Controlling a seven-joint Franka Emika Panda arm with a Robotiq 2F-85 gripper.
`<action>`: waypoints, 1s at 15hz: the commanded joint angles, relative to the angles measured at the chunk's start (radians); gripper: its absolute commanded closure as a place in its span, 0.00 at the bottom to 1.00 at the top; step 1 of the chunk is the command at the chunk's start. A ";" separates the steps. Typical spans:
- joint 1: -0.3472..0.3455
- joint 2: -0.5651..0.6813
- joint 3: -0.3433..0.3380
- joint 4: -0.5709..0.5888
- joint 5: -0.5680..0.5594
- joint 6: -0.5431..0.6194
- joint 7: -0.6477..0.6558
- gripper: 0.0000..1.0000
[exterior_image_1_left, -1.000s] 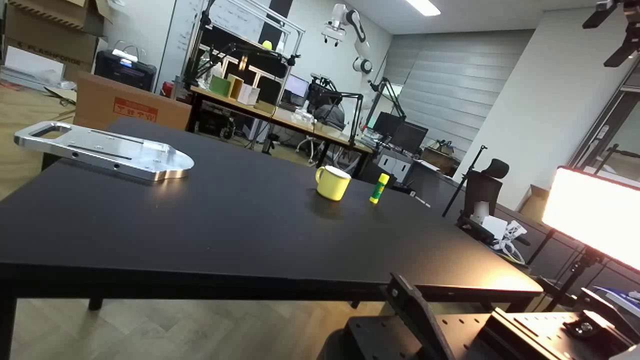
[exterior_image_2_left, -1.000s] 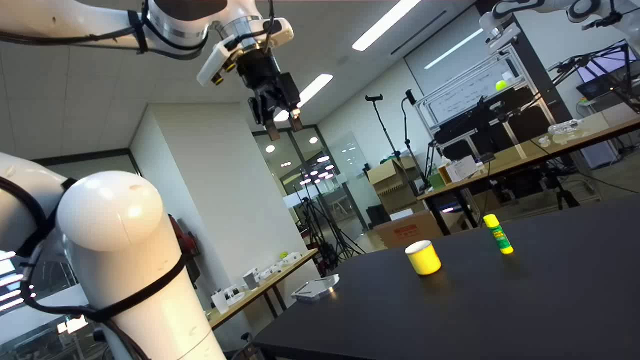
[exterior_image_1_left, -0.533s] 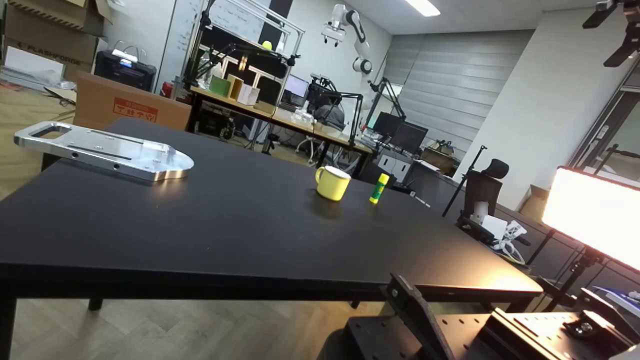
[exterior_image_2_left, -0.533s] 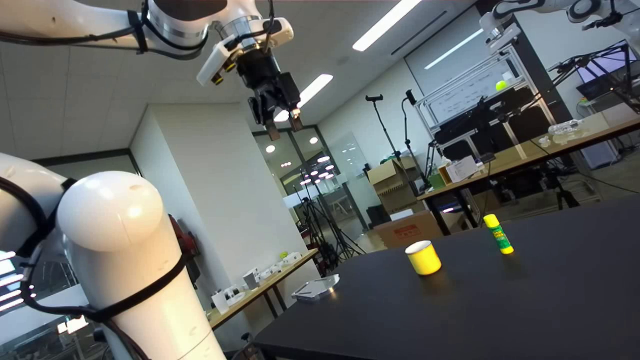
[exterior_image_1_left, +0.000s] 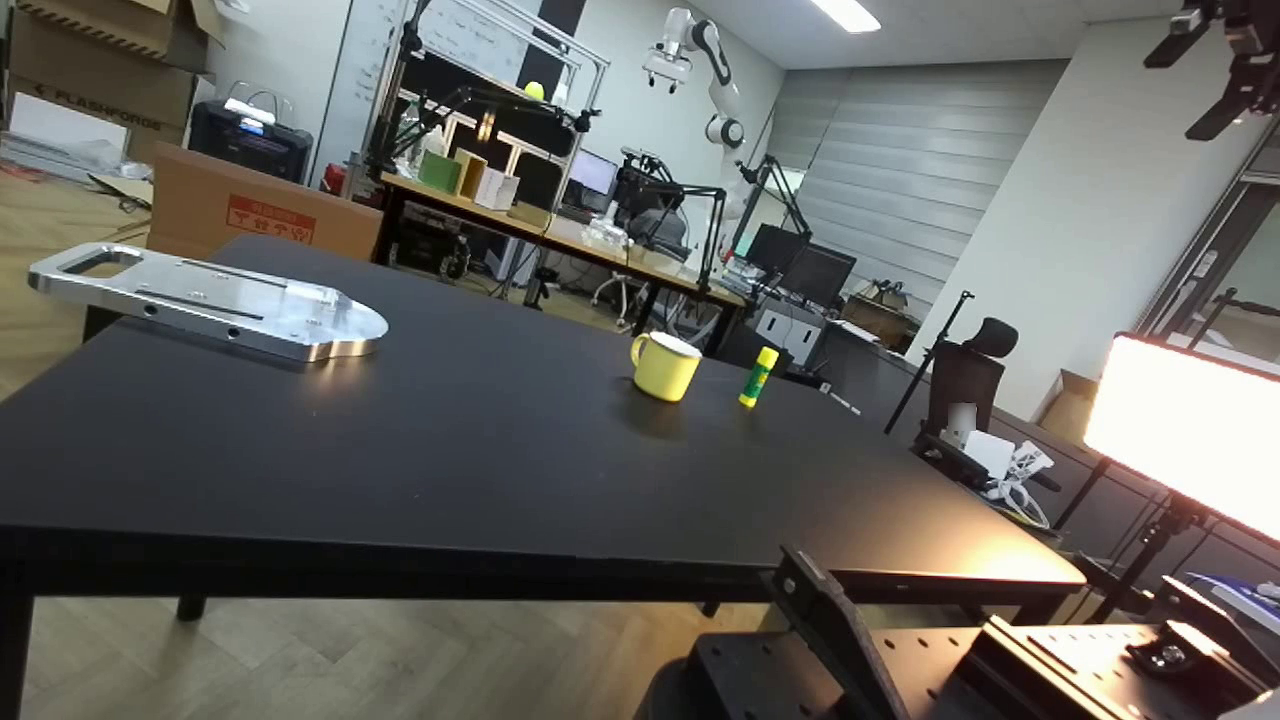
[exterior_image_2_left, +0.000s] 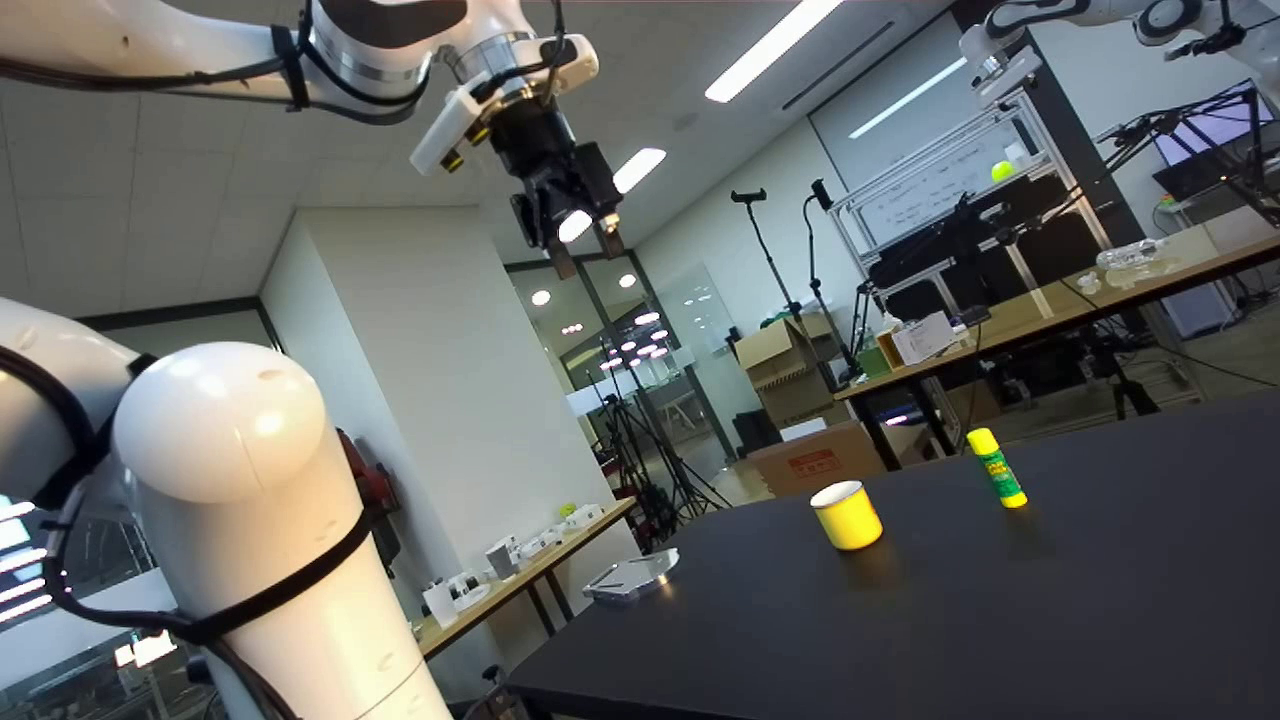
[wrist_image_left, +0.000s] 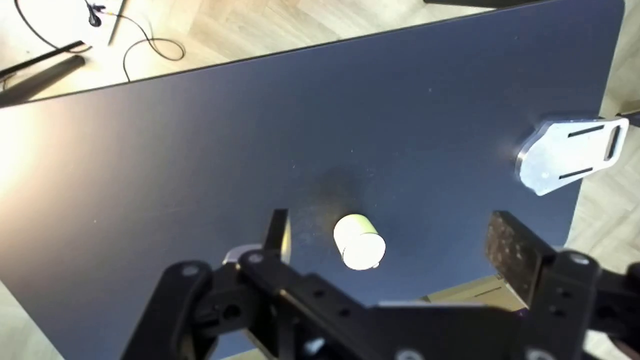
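Wrist view: the gripper (wrist_image_left: 390, 220) stands wide, its two fingers (wrist_image_left: 517, 245) far apart and well above the black table (wrist_image_left: 200, 150). In the gap between those fingers shows a yellow mug (wrist_image_left: 358, 242), its pale opening toward the camera, though it stands on the tabletop well below the fingertips. Past the finger on the right of that view lies a silver metal plate (wrist_image_left: 565, 155) with two slots and a cutout grip, its grip end reaching over the table's edge. In an exterior view the gripper hangs, fingers down, from the end of a white arm (exterior_image_2_left: 215, 45); the mug is upright below it and to its right there, while a glue stick (exterior_image_2_left: 997, 468) with a yellow cap and green label stands farther out on the same side, apart from the mug. The plate lies almost straight beneath the gripper in that view. In an exterior view where only part of the gripper shows, high in the corner, a bright light panel (exterior_image_1_left: 1185, 430) stands below it, and down to the left come the glue stick, the mug and then the plate, the farthest of the three from the gripper.
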 joint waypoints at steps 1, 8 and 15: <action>0.012 0.214 -0.030 0.069 0.005 0.184 -0.071 0.00; 0.112 0.654 -0.109 0.287 0.005 0.414 -0.145 0.00; 0.005 0.882 0.018 0.488 0.052 0.349 -0.221 0.00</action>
